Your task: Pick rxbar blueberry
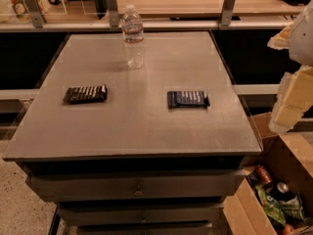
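On the left part of the grey table (142, 131) lies a dark brown-black bar (85, 94) with white stripes, flat, its long side running left to right. The stripes are seen, but no word on it can be read.

Further right and at the far side stands a clear water bottle (133, 36) with a white cap, upright. Its label is a pale band and the writing on it cannot be read.

Right of the middle lies the blueberry bar (188, 99), flat in a dark navy wrapper with pale lettering across its middle. The letters are too small to read. It is well apart from the brown bar and from the bottle, and nothing touches it.

At the right edge of the view the robot arm (305, 33) hangs beyond the right side of the table. A rounded white part is at the top, and below it pale cream segments go down and a little to the left. The gripper (288, 111) is at this lower end, above the level of the table top and well apart from the blueberry bar. It holds nothing that can be seen, and whether it is open or closed cannot be told.

Below the arm, on the floor at the near right, stands an open cardboard box (293, 153) with cans and packets inside.
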Robot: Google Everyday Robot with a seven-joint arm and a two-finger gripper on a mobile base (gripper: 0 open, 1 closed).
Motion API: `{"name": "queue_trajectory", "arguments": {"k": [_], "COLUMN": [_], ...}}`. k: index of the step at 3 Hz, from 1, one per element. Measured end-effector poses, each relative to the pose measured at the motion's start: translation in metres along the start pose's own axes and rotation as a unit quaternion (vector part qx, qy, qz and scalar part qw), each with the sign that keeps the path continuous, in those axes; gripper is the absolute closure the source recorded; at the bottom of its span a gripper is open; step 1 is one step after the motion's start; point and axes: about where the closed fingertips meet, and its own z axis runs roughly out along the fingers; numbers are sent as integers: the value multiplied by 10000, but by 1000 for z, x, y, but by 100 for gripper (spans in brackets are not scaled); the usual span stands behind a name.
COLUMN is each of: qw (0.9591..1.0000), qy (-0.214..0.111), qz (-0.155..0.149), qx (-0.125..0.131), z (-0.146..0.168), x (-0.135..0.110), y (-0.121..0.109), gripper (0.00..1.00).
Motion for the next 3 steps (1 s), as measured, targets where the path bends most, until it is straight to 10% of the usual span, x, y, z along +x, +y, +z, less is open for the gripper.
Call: {"name": "queue_trajectory", "arguments": {"k": [3], "qw": [9998], "qy": [-115], "qz": [-68], "qx": [173], "z": [5], "x": [-19], "y": [-13], "gripper": [0]}}
